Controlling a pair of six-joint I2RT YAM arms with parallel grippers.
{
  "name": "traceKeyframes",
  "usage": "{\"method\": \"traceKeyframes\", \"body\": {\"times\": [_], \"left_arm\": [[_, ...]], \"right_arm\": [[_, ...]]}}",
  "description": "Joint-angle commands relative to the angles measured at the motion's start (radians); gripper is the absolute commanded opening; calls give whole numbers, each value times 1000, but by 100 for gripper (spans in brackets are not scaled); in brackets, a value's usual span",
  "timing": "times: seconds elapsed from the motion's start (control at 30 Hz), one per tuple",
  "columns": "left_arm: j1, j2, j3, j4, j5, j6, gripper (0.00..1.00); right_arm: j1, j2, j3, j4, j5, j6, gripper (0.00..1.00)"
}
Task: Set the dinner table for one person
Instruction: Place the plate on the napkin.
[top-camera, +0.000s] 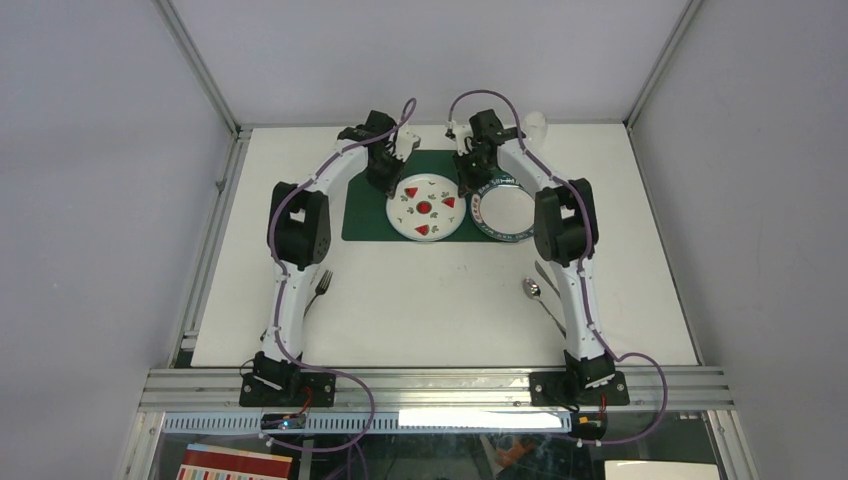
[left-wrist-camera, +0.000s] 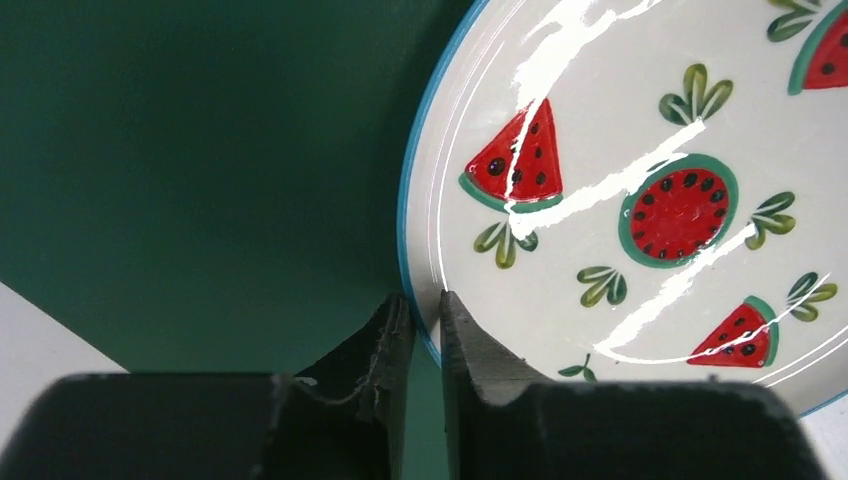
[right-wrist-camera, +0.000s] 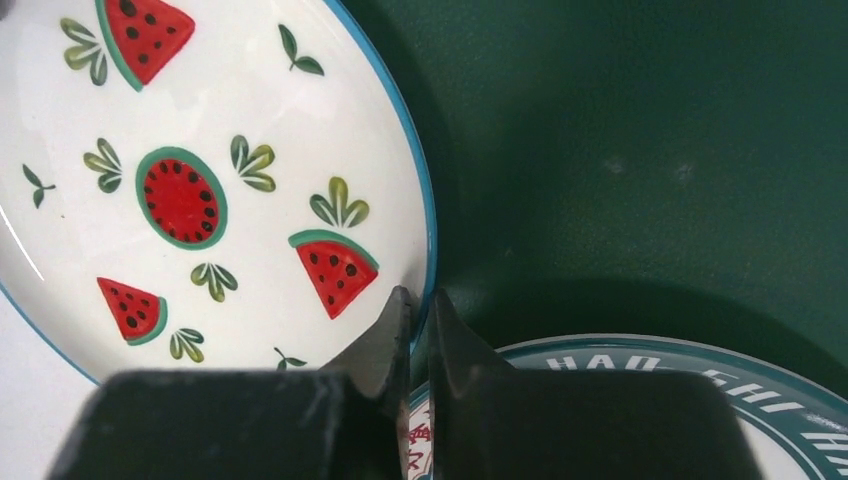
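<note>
We see the white table (top-camera: 420, 310) spread across the whole scene, with a dark green mat (top-camera: 365, 215) lying flat at its far middle. Near the middle of the mat sits the plate (top-camera: 408, 222), white with a blue rim and painted with watermelon slices and small leaves. Just beside it on the right lies a second plate (top-camera: 505, 212), white in the middle with a dark green band and white lettering; its left part rests on the mat, and a thin strip of green shows between the two plates. The left gripper (left-wrist-camera: 427, 300) is at the far left edge of the plate. Its jaws are drawn in to a narrow slit, with one finger over the mat and the other over the plate, and the blue rim runs into the slit, so we read it as pinching the rim. The right gripper (right-wrist-camera: 420, 295) is at the plate's far right edge, its jaws equally narrow and the rim likewise caught between them, with the second plate's band right under its fingers. We cannot tell whether the plate is resting on the mat or raised slightly off it. Nearer to us, a fork (top-camera: 319, 290) lies on the bare table by the left arm, and a spoon (top-camera: 535, 292) lies by the right arm, both well apart from the mat.
</note>
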Motion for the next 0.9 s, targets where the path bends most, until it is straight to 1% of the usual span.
{"method": "traceKeyframes", "body": {"times": [0.0,0.03,0.07,0.1,0.27,0.4,0.5,0.53,0.7,0.77,0.87], "left_arm": [[-38,26,-18,95,48,22,24],[-37,21,-22,97,41,21,33],[-38,12,-27,100,35,21,43],[-38,1,-35,105,25,21,51],[-36,-82,-75,130,-24,15,77],[-34,-159,-94,138,-74,13,90],[-33,-210,-104,140,-137,-1,98],[-33,-232,-119,141,-150,-3,99],[-33,-359,-255,152,-164,-7,99],[-32,-390,-313,152,-144,-13,99],[-32,-410,-382,159,-93,-24,99]], "right_arm": [[36,14,26,136,-4,-44,12],[35,11,21,142,3,-48,19],[36,5,15,152,19,-49,23],[34,-6,6,164,33,-47,26],[31,-87,-41,222,65,-37,41],[27,-146,-56,229,85,-34,45],[24,-197,-88,233,99,-31,46],[23,-218,-102,233,106,-30,47],[22,-365,-237,229,123,-15,47],[20,-412,-299,188,93,0,46],[22,-479,-413,211,68,60,46]]}}
